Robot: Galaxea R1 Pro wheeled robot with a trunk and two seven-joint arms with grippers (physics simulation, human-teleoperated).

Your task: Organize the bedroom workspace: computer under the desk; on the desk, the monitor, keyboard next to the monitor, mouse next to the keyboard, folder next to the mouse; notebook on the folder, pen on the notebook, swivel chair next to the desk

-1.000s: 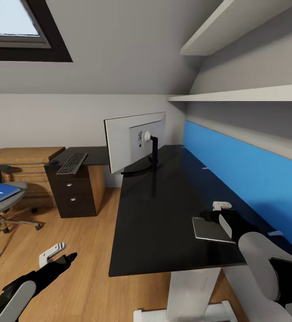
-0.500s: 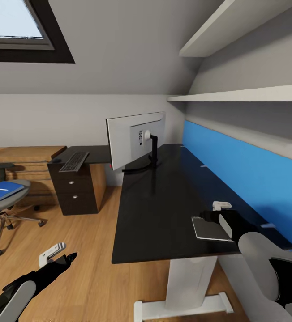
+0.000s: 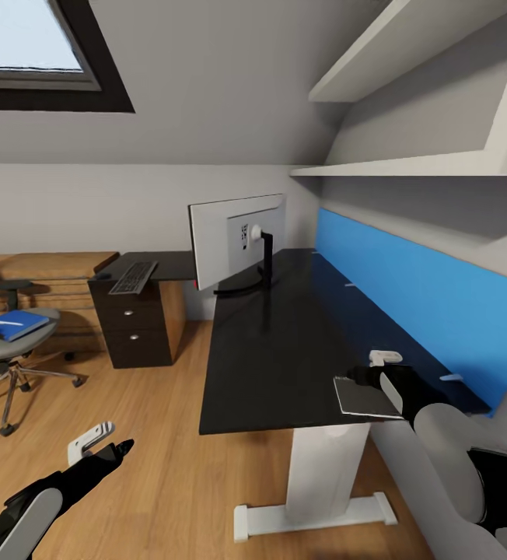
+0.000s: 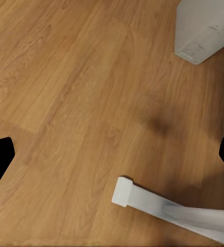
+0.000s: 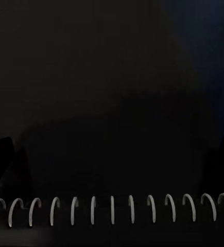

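The right gripper [image 3: 362,375] holds the notebook [image 3: 362,398] over the desk [image 3: 277,350]; the arm hides part of it. The left gripper [image 3: 102,445] hangs open over the floor [image 4: 81,92].

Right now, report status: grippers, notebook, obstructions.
Right gripper shut on notebook, over desk. Left gripper open over the floor. Folder with pen on swivel chair.
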